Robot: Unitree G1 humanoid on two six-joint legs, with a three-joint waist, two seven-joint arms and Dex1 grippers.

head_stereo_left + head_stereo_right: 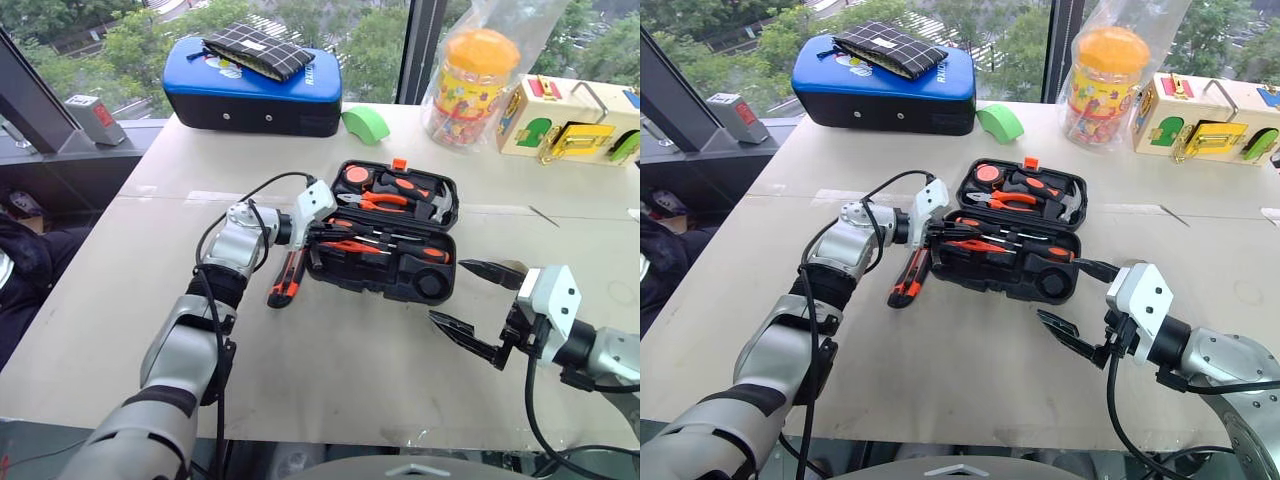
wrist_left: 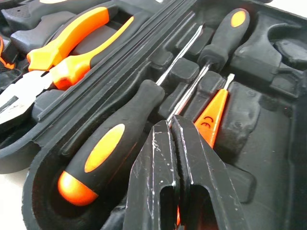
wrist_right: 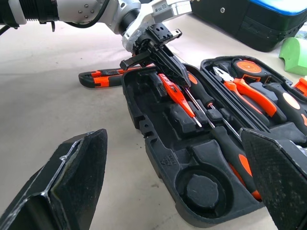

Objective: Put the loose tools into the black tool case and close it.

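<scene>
Left eye view: pale table by a big window, trees outside. At the far edge, blue-topped case w/ a checked pouch on top, green wedge just beside it, orange-lidded jar and wooden latch box further right. Mid-table, black tool case lying open — pliers and hammer in the far half, screwdrivers in the near half. Utility knife on the table, just beside the case's left end. Left gripper at that left end, over the near half. Right gripper near the case's right front corner, fingers wide apart, nothing between them.

Left wrist view: fingers pressed together over the recesses; whether clamped on anything, can't tell. Two long screwdrivers lying head-to-tail, thin orange tester screwdriver alongside, its handle end hidden behind the fingers.

Right wrist view: the round recess at the near corner empty — knife outside, behind the case.
</scene>
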